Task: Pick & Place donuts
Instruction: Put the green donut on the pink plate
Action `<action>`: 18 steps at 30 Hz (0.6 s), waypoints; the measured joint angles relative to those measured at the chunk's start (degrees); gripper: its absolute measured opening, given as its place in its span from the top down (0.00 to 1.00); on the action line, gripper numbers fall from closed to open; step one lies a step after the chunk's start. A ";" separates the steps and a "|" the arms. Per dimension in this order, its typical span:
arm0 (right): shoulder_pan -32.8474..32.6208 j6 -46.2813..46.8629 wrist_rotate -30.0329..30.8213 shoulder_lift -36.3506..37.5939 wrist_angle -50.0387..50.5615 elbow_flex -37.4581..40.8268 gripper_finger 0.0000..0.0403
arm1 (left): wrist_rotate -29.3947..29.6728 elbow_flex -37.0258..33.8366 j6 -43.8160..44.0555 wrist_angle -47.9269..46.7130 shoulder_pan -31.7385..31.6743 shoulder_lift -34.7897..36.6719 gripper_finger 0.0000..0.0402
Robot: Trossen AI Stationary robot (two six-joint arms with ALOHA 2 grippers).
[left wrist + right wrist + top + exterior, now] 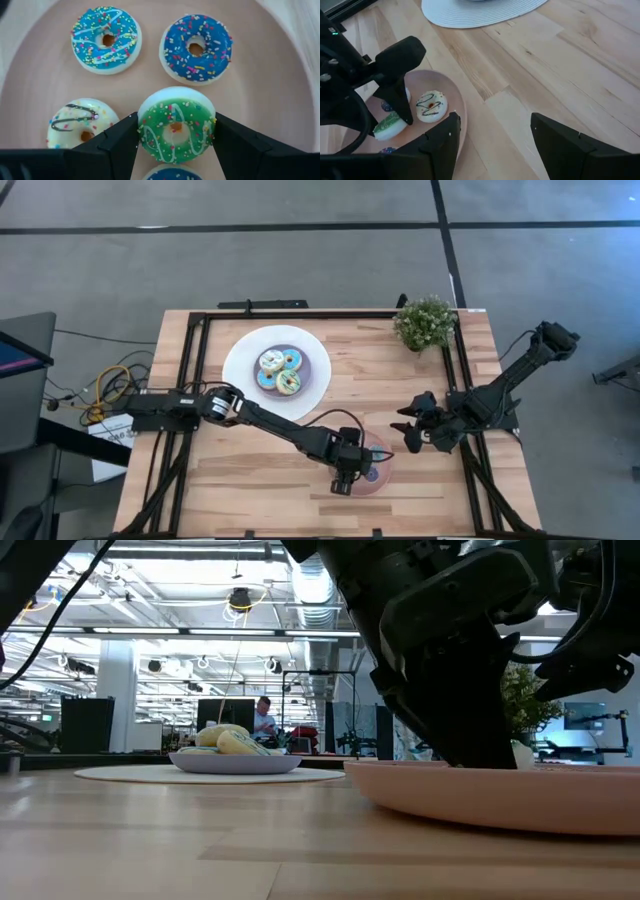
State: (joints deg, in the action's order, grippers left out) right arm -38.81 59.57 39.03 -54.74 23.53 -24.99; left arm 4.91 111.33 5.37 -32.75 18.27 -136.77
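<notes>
Left gripper (175, 131) over the pink plate (280, 100), fingers clamped either side of the green donut (176, 125); right gripper (415, 430), fingers apart, waits just beside the plate.

Pale wood-grain bench (560, 65), smooth and matt. Pink plate (40, 75), matt plastic look. Green donut (176, 125) with glossy icing, dotted with sprinkles; matt black fingers (117, 145).
</notes>
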 joint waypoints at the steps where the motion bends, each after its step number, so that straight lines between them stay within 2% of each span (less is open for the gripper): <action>1: 0.01 0.00 0.00 0.00 0.00 0.00 0.42 | -0.01 0.00 0.04 0.00 -0.01 0.00 0.44; 13: 0.00 0.00 0.00 0.00 0.00 0.00 0.42 | -1.69 0.00 0.55 0.04 0.01 0.00 0.44; 18: 0.01 0.00 0.02 0.00 0.00 0.00 0.42 | -3.09 0.00 2.37 0.02 0.04 -0.02 0.35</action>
State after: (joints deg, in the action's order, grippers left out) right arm -38.81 59.57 39.05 -54.74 23.53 -24.99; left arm 1.83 111.33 7.74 -32.73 18.31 -136.79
